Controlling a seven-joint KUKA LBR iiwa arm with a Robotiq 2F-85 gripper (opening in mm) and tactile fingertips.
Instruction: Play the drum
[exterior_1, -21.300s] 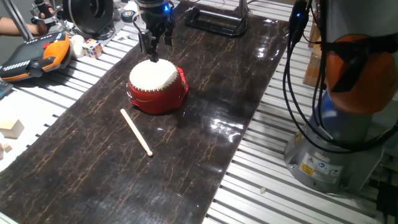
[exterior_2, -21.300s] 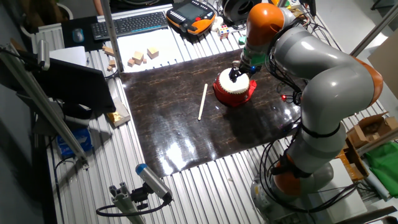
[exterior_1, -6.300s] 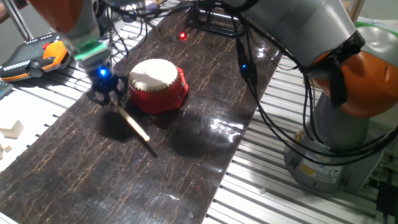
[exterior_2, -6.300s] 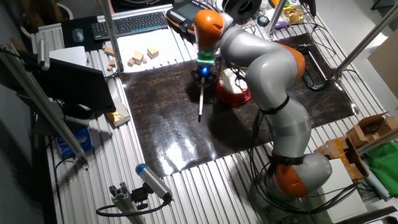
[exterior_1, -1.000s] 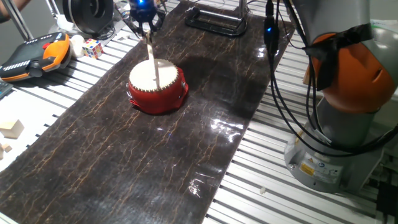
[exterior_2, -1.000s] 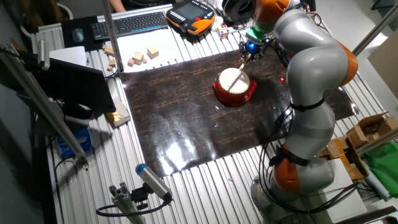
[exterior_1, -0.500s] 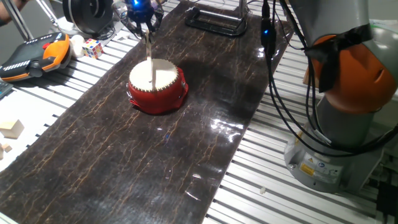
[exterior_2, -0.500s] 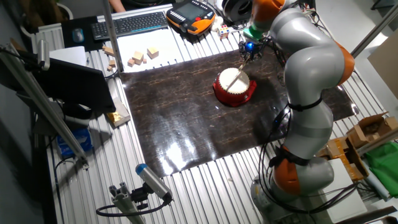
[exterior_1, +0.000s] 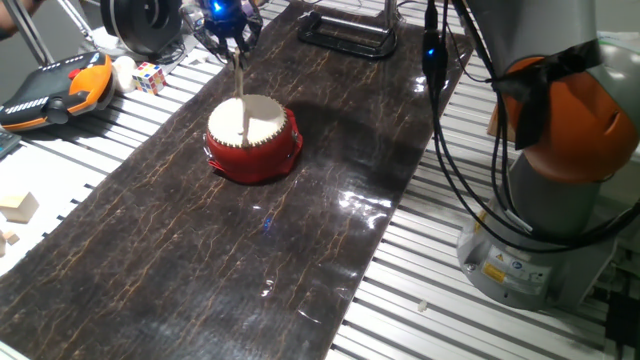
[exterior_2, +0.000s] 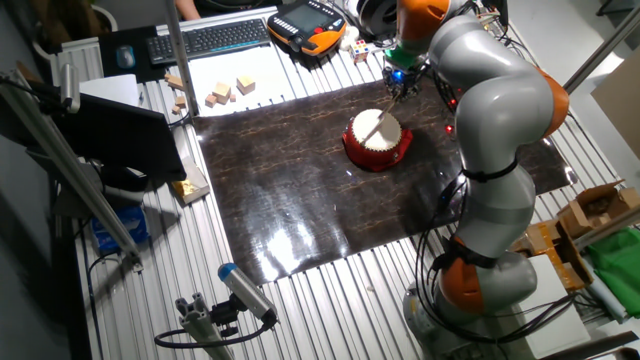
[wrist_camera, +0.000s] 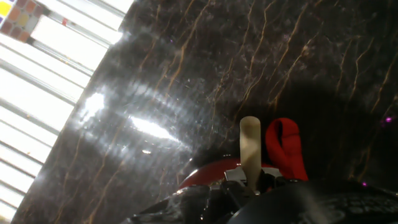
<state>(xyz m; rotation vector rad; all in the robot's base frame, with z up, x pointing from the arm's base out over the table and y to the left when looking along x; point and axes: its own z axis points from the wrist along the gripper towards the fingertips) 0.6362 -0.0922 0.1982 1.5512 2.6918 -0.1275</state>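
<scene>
The drum (exterior_1: 253, 138) has a red body and a cream skin and stands on the dark mat (exterior_1: 200, 260). My gripper (exterior_1: 231, 38) hangs above the drum's far edge, shut on a thin pale wooden stick (exterior_1: 240, 90). The stick slants down, with its lower end over the skin. The other fixed view shows the gripper (exterior_2: 402, 80), the stick (exterior_2: 384, 115) and the drum (exterior_2: 378, 141). In the hand view the stick (wrist_camera: 250, 149) points away from the fingers, with the drum's red side (wrist_camera: 205, 175) below it and a red loop (wrist_camera: 283, 147) to its right.
An orange-black teach pendant (exterior_1: 55, 90), a puzzle cube (exterior_1: 150, 77) and wooden blocks (exterior_1: 18, 207) lie left of the mat. A black frame (exterior_1: 345, 35) sits at the mat's far end. The arm's base (exterior_1: 545, 200) and cables stand at the right. A keyboard (exterior_2: 205, 40) shows in the other fixed view.
The stick has been picked up from the mat and now hangs over the drum's skin. The gripper has moved sideways and down, and closed. The drum has not moved.
</scene>
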